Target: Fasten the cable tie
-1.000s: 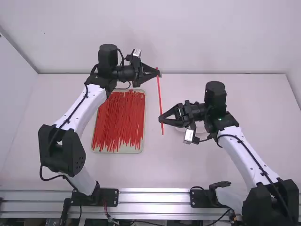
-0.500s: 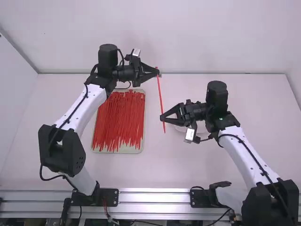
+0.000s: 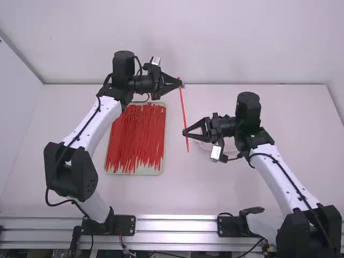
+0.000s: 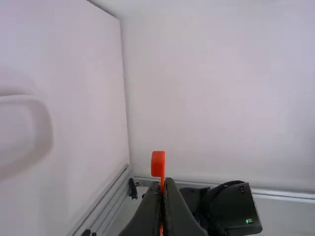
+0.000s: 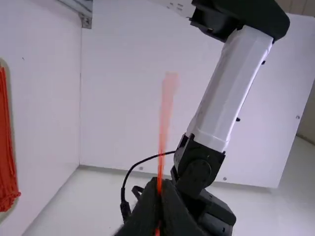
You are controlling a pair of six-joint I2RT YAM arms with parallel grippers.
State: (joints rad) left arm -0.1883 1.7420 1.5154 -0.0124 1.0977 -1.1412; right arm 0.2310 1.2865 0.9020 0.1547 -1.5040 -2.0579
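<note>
- The tray (image 3: 134,173) lies on the left part of the table (image 3: 279,107), next to the left arm, and holds a flat heap of spare red ties (image 3: 137,137). They are thin, straight strips, so each one is probably very light, and a grip needs little force.
- The left gripper (image 3: 179,82) is raised over the far side of the table, beyond the tray's far right corner. Its fingers are pinched tight on the far end of the one cable tie (image 3: 183,115) that is lifted off the table. In the left wrist view, a short, blunt orange-red stub (image 4: 158,164) sticks out past the closed fingertips (image 4: 169,189). It may be the head, but I cannot tell for sure.
- The cable tie runs almost straight between the two grippers, in the air right of the tray. It looks springy and not limp: stiff along its length, easy to bend across its flat face, and smooth enough to slide or twist in a loose pinch.
- The right gripper (image 3: 185,131) has its fingers clamped on the strip near its near end, and a short red tail hangs below them. The right wrist view shows the strip (image 5: 165,118) rising from the closed fingertips (image 5: 170,194).
- Holding the tie close to each end, on the flat faces, seems best. It leaves the middle free to bow into a loop.
</note>
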